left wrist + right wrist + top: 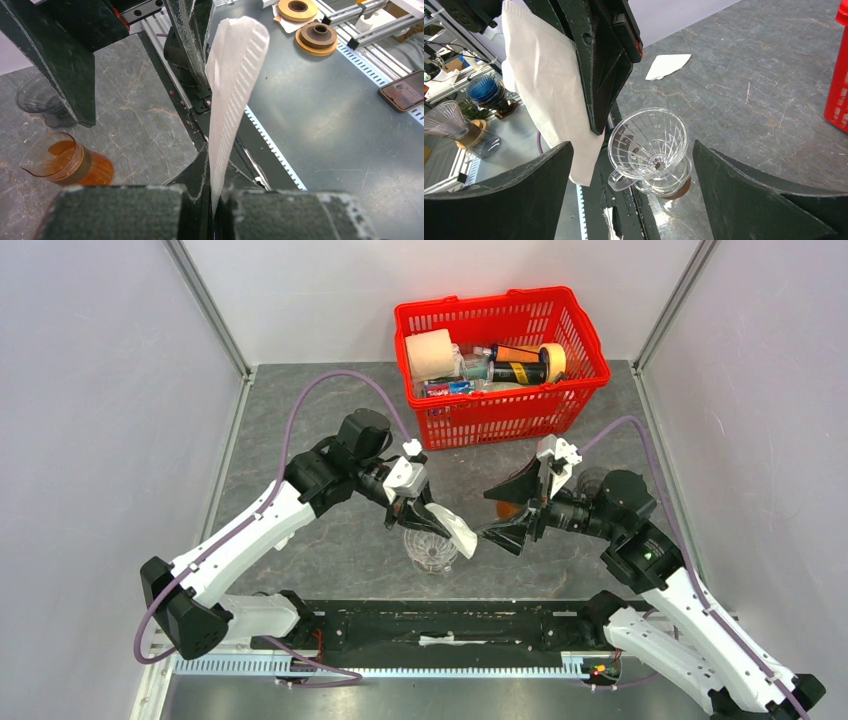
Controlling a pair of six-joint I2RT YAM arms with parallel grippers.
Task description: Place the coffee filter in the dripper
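Note:
The clear ribbed glass dripper [430,550] stands on a glass vessel near the table's front edge. It also shows in the right wrist view [649,142], empty. My left gripper [422,510] is shut on a white paper coffee filter [452,530] and holds it just above and to the right of the dripper. In the left wrist view the filter [232,90] is pinched edge-on between the pads [280,215]. In the right wrist view the filter [549,95] hangs left of the dripper. My right gripper [505,512] is open and empty, facing the dripper [633,150].
A red basket [500,415] of items stands at the back. A tumbler with orange-brown liquid [65,162] and a dark smoky cup [40,100] stand behind the right gripper. A second white filter [667,66] lies flat on the table.

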